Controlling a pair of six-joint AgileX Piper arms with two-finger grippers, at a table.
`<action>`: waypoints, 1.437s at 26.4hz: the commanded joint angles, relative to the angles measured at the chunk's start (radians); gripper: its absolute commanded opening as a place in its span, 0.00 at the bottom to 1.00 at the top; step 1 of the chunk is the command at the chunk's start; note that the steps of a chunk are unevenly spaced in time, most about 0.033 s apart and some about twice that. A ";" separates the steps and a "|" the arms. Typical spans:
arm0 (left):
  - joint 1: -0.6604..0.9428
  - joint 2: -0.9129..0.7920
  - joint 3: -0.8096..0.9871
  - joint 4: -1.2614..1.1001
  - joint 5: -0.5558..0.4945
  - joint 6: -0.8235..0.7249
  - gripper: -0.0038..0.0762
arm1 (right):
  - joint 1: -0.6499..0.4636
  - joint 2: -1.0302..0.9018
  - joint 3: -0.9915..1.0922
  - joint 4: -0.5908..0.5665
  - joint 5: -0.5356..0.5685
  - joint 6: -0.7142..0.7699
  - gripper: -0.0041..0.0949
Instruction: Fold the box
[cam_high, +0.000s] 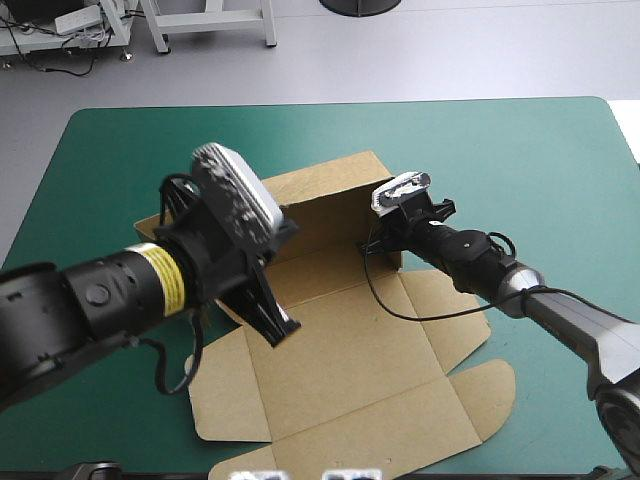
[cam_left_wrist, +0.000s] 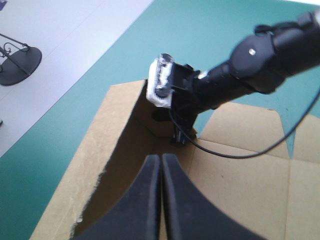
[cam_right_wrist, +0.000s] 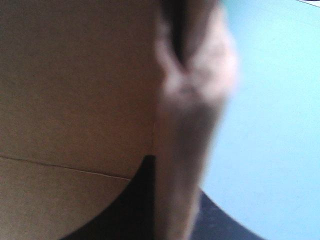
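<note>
The brown box (cam_high: 350, 370) lies opened out on the teal-green cover, its flaps flat toward the near edge. Its far wall (cam_high: 320, 205) stands raised. My left gripper (cam_high: 283, 330) is shut, the fingers meeting in a point (cam_left_wrist: 161, 157) above the box's floor panel (cam_left_wrist: 240, 170), near the raised wall's left part. My right gripper (cam_high: 383, 243) is at the wall's right end. In the right wrist view it (cam_right_wrist: 175, 172) is shut on an upright edge of board (cam_right_wrist: 187, 125), with the wall's inner face (cam_right_wrist: 75, 90) beside it. The left wrist view shows the right gripper (cam_left_wrist: 177, 136) at that corner.
Teal-green cover (cam_high: 520, 150) shows around the box on all sides but the near one, widest to the right and toward the far edge. The table's far edge runs beyond the raised wall's outer side.
</note>
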 joint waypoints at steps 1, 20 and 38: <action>0.127 -0.024 -0.089 -0.032 0.034 -0.001 0.04 | 0.004 -0.033 -0.031 -0.006 0.037 -0.014 0.03; 1.389 0.079 -0.070 -0.578 -0.039 0.213 0.04 | 0.004 -0.033 -0.031 -0.012 0.131 0.030 0.03; 1.714 0.348 0.231 -0.957 -0.232 0.485 0.04 | -0.067 -0.126 -0.280 -1.251 0.814 1.317 0.03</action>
